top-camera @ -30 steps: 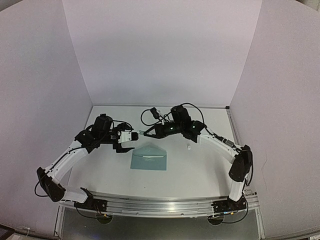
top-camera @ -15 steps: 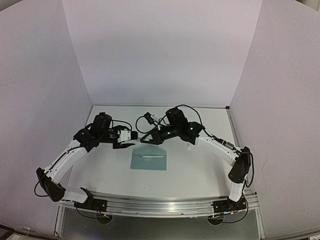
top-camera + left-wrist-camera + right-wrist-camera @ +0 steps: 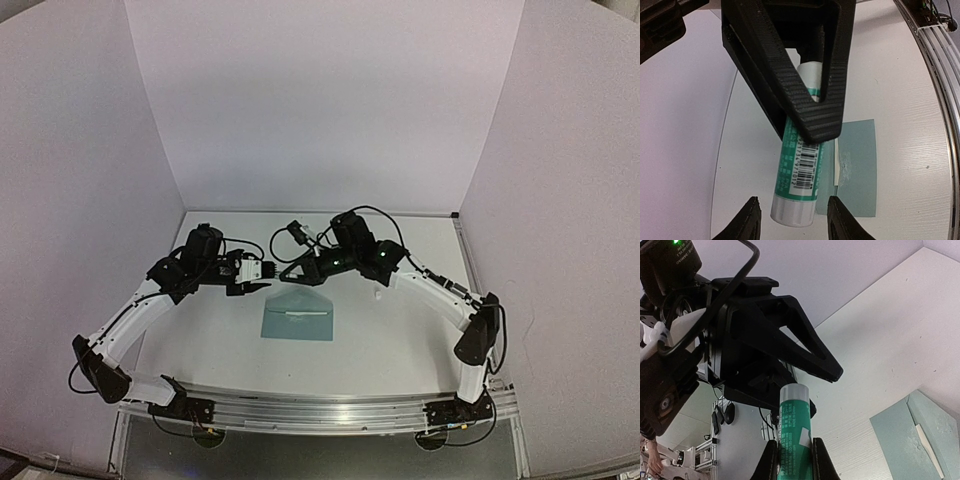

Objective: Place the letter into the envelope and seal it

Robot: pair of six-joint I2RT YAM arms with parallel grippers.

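Top external view: both arms reach inward and their tools meet over the middle of the white surface [image 3: 400, 345]. The left tool [image 3: 258, 284] and the right tool [image 3: 286, 270] point at each other, very near, just above the far edge of the envelope [image 3: 297, 322]. The envelope lies flat on the surface between the two arms, with its flap turned toward the far wall. A small white thing [image 3: 377, 294] lies just beside the right arm; it is too small to say what it is.

Left wrist view: the right tool's black fingers [image 3: 807, 117] are clamped on a glue stick [image 3: 799, 172] with a green label and a barcode. The stick's white end comes between the left tool's own fingertips [image 3: 751, 222]. These stand apart, one on each side, and a thin gap shows on both sides. Behind the stick lies the envelope, with a pale strip [image 3: 837, 167] along its fold line.

Right wrist view: the right tool's fingers [image 3: 771, 462] press both sides of the green stick. Its pale end sits close under the left tool. The envelope is flat at the lower right.
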